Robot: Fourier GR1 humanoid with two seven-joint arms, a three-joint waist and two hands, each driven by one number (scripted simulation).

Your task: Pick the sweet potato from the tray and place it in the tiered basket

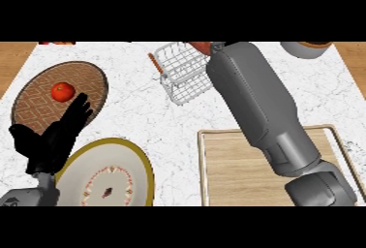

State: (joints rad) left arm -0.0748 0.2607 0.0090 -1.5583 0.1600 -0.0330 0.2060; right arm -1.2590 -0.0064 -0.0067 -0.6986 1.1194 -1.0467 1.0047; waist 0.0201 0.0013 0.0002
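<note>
Left hand [58,133] rests open at the view's lower left, black fingers straight, lying over the woven brown tray's [36,104] edge. Right hand is hidden: its grey forearm [261,104] stretches up to the white wire tiered basket [184,72], where a reddish piece, perhaps the sweet potato [202,46], peeks out. Whether those fingers hold it, I cannot tell.

We see our left hand [53,133] at the lower left, open, fingers straight and pointing up. Our right arm stretches far forward, and its hand is hidden at the arm's far end.
</note>
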